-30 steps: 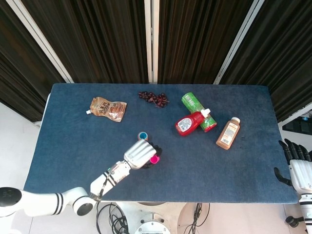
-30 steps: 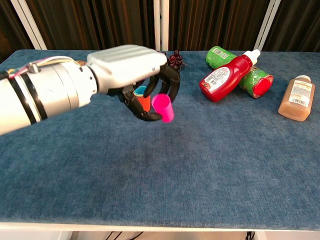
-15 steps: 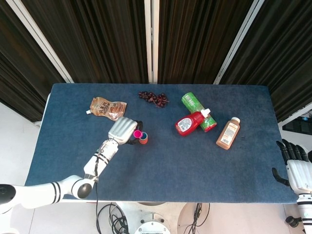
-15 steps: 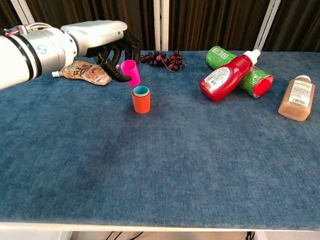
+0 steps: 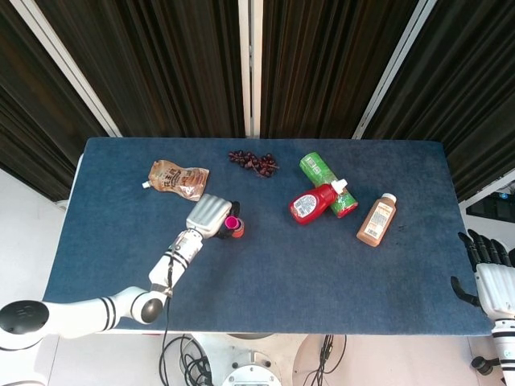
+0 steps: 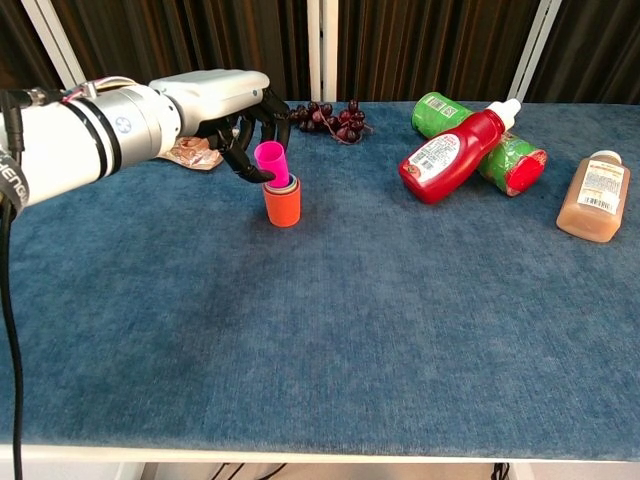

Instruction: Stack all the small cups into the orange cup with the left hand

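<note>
Pink cup point(image 6: 271, 163) has come down from beside the orange cup point(image 6: 283, 205) into its top. Left hand point(image 6: 236, 112) fingers point(image 6: 247, 170) still pinch it. Next job: let go. Right hand point(image 5: 492, 283) hangs off the bench, fingers apart, holding nothing.

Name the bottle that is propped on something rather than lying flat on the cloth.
The red bottle with the white cap: it leans across the green can. The brown bottle lies flat alone, further right.
</note>
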Robot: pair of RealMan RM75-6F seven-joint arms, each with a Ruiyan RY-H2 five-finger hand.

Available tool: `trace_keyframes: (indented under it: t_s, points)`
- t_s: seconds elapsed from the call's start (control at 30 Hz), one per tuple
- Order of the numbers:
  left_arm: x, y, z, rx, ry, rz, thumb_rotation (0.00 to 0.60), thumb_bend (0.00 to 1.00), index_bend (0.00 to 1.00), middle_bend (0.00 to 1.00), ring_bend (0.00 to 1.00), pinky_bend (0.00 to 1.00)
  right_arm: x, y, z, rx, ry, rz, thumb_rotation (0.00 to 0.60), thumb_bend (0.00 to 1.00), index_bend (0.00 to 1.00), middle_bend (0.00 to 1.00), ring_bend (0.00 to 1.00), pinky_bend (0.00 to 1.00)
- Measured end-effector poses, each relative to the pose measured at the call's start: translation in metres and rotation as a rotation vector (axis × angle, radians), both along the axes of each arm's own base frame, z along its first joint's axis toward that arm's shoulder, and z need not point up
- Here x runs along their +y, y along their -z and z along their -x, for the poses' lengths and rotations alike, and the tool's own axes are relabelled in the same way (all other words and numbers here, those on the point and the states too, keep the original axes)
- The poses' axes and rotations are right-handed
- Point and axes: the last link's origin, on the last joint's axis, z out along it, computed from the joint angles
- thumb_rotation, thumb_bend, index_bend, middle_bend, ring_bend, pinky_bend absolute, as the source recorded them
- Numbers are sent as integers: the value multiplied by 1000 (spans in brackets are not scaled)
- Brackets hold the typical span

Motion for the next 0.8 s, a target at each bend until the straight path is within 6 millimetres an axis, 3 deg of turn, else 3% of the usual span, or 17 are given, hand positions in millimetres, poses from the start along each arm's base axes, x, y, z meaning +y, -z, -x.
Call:
trace_keyframes:
  t_s: [0.13, 0.2, 0.33, 0.4, 0.63, 0.8]
  points:
    - [-1, 2, -3, -16, 0, 2, 600, 275, 525, 535, 576, 715, 0, -1, 1, -3, 1, 3, 600, 323, 0, 0, 0, 0]
    - [-1, 2, -4, -15, 6, -1, 600, 270, 461, 501, 549, 694, 0, -1, 2, -2, 2, 1, 600, 323, 0, 0, 0, 0]
    - [-1, 4, -2, -4, 4, 9, 600, 255, 210, 296, 330, 507, 0, -1, 2, -4, 3, 1, 600, 323, 0, 0, 0, 0]
    - [-1, 5, -1, 2, -4, 16, 600, 247, 148, 225, 241, 436, 0, -2, 2, -5, 2, 4, 600, 323, 0, 0, 0, 0]
    - [-1, -1, -1, 5, -1, -12, 600, 216, 135, 170, 126, 316, 0, -4, 0, -4, -3, 12, 600, 322, 0, 0, 0, 0]
    - [-8, -23, 2, -28, 7, -88, 600, 124, 122, 136, 63, 215, 1, -4, -3, -2, -17, 9, 600, 323, 0, 0, 0, 0]
